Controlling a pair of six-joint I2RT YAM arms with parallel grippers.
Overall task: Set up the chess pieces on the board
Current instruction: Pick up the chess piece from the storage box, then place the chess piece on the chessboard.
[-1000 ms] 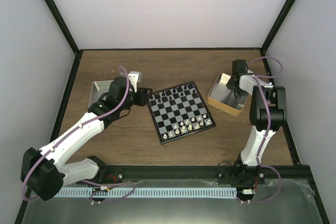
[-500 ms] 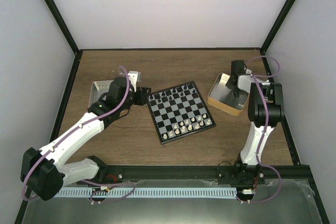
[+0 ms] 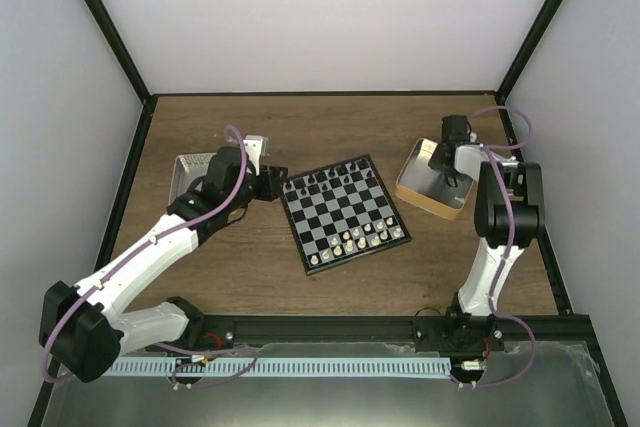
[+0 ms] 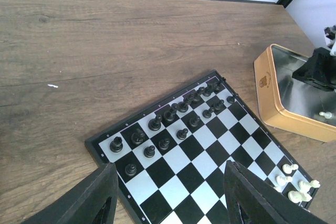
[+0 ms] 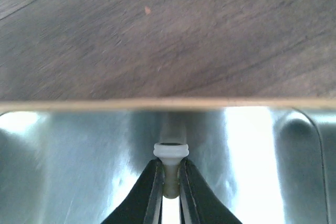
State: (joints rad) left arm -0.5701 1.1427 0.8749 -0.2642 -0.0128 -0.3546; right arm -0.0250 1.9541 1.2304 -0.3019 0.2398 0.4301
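Brown wood-grain table [image 3: 330,127] is seen from above between pale walls, with the board [image 3: 345,209] laid askew at its middle. Cream-white chess pieces [image 3: 360,240] are gathered along the board's near edge and black chessmen [image 3: 335,179] along its far edge. The left gripper [image 3: 278,185] is held just beside the board's left corner, next to a grey tray [image 3: 183,169]. The right gripper [image 3: 450,175] is lowered into a tan tray [image 3: 412,187], off the board's right side. From the left wrist, two dark fingers [image 4: 100,198] are seen spread apart with nothing between them, above the board's black-chessmen end. The cream-white chess pieces are seen at the board's right corner, and a loose cream piece [image 4: 326,114] lies in the tan tray. From the right wrist, the jaws are seen clenched on the narrow stem of a small cream piece [image 5: 170,151]. Its round flange is shown just past the fingertips, over the tray's shiny metal floor and close to the rim.
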